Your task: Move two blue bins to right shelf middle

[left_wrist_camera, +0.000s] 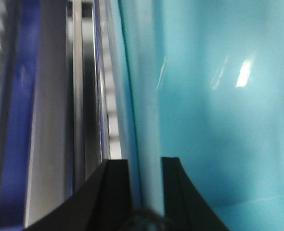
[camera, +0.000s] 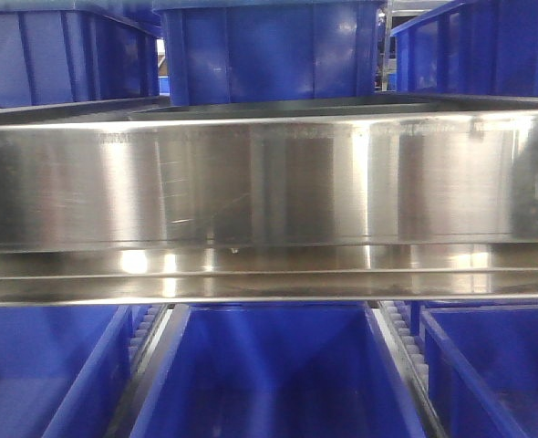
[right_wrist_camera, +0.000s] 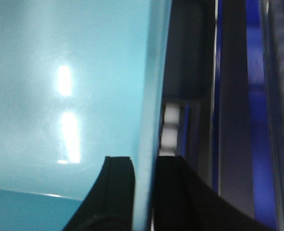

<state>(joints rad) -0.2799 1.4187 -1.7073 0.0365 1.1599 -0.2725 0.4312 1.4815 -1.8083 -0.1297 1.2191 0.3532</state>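
A broad brushed stainless-steel shelf beam (camera: 269, 182) runs the full width of the front view through its middle. Above it, along the top of the frame, stand three blue bins: the upper left bin (camera: 59, 55), the upper middle bin (camera: 269, 50) and the upper right bin (camera: 479, 46). Below the beam three more sit side by side with their open tops showing: the lower left bin (camera: 41, 374), the lower middle bin (camera: 269, 374) and the lower right bin (camera: 497, 365). White roller tracks (camera: 398, 319) lie in the gaps between them. Neither arm shows in this view, so I cannot tell which bin is gripped. In the left wrist view the left-held bin (left_wrist_camera: 219, 106) fills the right of the frame, washed to pale turquoise by glare, its upright wall running top to bottom. The left gripper (left_wrist_camera: 144, 166) is closed on that wall, one black finger (left_wrist_camera: 114, 192) outside and one inside, with steel rail and blue plastic at far left. In the right wrist view the right-held bin (right_wrist_camera: 65, 96) fills the left of the frame. The right gripper (right_wrist_camera: 144, 163) is clamped across its wall, and white rollers (right_wrist_camera: 171, 130) show just beside it.
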